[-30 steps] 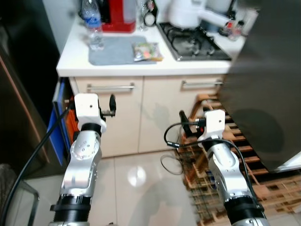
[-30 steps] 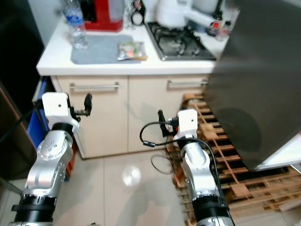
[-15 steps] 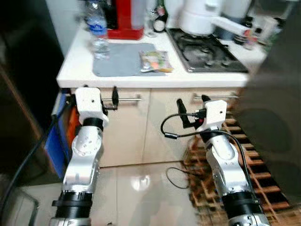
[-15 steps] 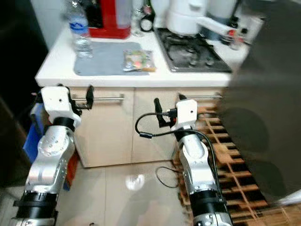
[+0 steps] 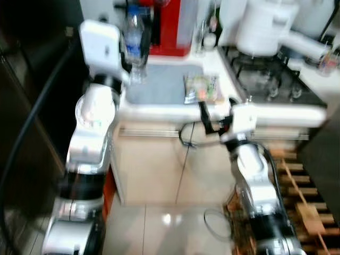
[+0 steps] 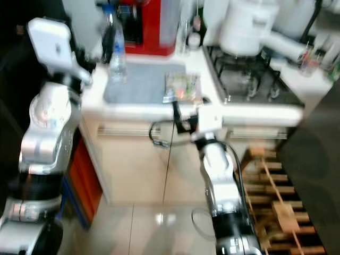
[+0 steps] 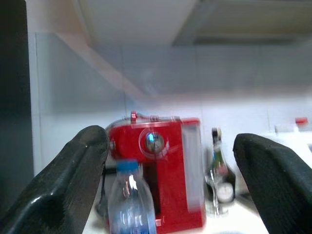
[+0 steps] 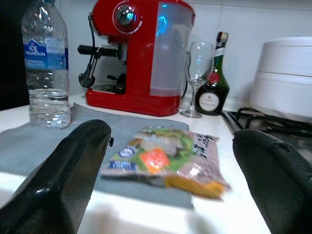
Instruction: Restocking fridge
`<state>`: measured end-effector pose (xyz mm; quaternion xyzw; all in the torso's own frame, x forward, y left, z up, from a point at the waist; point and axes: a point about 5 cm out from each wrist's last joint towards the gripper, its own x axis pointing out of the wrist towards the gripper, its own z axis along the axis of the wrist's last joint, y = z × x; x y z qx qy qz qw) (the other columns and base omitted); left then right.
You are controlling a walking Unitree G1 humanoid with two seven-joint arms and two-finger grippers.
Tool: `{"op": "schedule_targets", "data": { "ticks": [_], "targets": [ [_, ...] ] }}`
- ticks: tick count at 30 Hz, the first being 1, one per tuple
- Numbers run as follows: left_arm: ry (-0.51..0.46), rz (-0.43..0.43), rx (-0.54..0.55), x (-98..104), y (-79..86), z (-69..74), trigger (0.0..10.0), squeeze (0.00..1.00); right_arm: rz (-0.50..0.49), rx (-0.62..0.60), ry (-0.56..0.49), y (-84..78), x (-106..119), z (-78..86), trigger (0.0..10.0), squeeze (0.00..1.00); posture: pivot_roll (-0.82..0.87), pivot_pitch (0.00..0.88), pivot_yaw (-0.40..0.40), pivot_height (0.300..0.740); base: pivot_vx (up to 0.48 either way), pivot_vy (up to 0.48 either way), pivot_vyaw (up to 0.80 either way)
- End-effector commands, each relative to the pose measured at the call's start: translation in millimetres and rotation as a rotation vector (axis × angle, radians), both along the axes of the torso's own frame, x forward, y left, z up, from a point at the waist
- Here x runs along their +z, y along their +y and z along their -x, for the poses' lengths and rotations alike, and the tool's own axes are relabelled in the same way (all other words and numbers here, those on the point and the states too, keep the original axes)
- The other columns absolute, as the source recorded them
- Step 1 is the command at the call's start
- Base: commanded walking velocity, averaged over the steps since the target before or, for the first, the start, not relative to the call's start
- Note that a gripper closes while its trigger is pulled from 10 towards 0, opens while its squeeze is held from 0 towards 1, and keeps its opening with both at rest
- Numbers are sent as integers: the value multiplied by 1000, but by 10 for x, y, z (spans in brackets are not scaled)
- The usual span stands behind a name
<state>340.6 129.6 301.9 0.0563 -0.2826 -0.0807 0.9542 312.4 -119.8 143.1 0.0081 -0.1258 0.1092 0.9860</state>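
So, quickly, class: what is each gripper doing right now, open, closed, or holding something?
Left gripper: open, empty, raised toward the water bottle.
Right gripper: open, empty, facing the food packet on the grey mat.

Your head views are smeared with motion blur; indoor light is bright and even, with glare on the floor tiles (image 5: 169, 219). Your left wrist view is soft, your right wrist view sharp.

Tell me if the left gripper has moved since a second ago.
Yes. The left gripper has risen from cabinet-handle height to above the counter, now near the water bottle.
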Motion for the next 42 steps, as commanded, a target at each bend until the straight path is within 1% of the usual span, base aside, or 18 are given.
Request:
{"op": "schedule_targets", "data": {
  "ticks": [1, 4, 7, 9, 11, 15, 16, 17, 18, 19, 20, 21, 23, 26, 29, 35, 39, 42],
  "targets": [
    [1, 18, 44, 58, 135, -33, 10000, 0, -10, 12, -25, 63, 75, 5, 10000, 239, -55, 0, -29, 740, 480, 0, 0],
    [-138, 71, 106, 436, 233, 15, 10000, 0, 0, 12, -59, 60, 147, 27, 10000, 231, -67, 0, -24, 740, 480, 0, 0],
    [-274, 42, 125, 789, 243, 99, 10000, 0, 1, 14, -82, 56, 208, 49, 10000, 239, -68, 0, -26, 740, 480, 0, 0],
    [-286, 30, 108, 969, 222, 70, 10000, 0, -6, 12, -89, 51, 239, 62, 10000, 239, -65, 0, -26, 740, 0, 0, 0],
    [-244, -4, 76, 1020, 218, -48, 10000, 0, -16, 12, -95, 63, 258, 66, 10000, 235, -62, 0, -19, 740, 0, 0, 0],
    [-37, 6, 0, 820, 260, -392, 10000, 0, -36, 17, -98, 101, 287, 59, 10000, 239, -73, 0, 2, 740, 0, 0, 0],
    [-37, 6, 0, 820, 260, -392, 10000, 0, -36, 17, -98, 101, 287, 59, 10000, 239, -73, 0, 2, 740, 0, 0, 0],
    [20, 19, -14, 756, 271, -469, 10000, 0, -41, 18, -98, 110, 298, 60, 10000, 239, -76, 0, 7, 740, 0, 0, 0],
    [153, 41, -5, 577, 317, -622, 10000, 0, -50, 21, -98, 122, 317, 68, 10000, 235, -86, 0, 23, 740, 0, 0, 0],
    [153, 41, -5, 577, 317, -622, 10000, 0, -50, 21, -98, 122, 317, 68, 10000, 235, -86, 0, 23, 740, 0, 0, 0],
    [272, 76, 29, 396, 389, -727, 10000, 0, -53, 23, -99, 131, 329, 86, 10000, 231, -96, 0, 36, 740, 0, 0, 0],
    [309, 90, 42, 339, 416, -753, 10000, 0, -54, 23, -99, 135, 332, 95, 10000, 231, -96, 0, 36, 740, 0, 0, 0],
    [334, 117, 33, 302, 433, -779, 10000, 0, -58, 18, -93, 130, 322, 136, 10000, 231, -117, 0, 52, 740, 0, 0, 0],
    [326, 101, -35, 291, 348, -798, 10000, 0, -61, 9, -77, 105, 291, 171, 10000, 231, -125, 0, 51, 740, 0, 0, 0],
    [358, 108, -46, 213, 311, -837, 10000, 0, -46, 18, -64, 94, 282, 193, 10000, 231, -136, 0, 56, 740, 0, 0, 0],
    [391, 170, -21, 133, 387, -857, 10000, 0, -39, 18, -54, 95, 288, 222, 10000, 231, -138, 0, 67, 740, 0, 0, 0],
    [396, 179, -28, 115, 401, -860, 10000, 0, -37, 19, -38, 96, 269, 233, 10000, 231, -126, 0, 61, 740, 0, 0, 0],
    [453, 169, 2, -35, 444, -869, 10000, 0, -37, 34, -21, 128, 246, 237, 10000, 231, -121, 0, 53, 740, 0, 0, 0]
  ]
}}
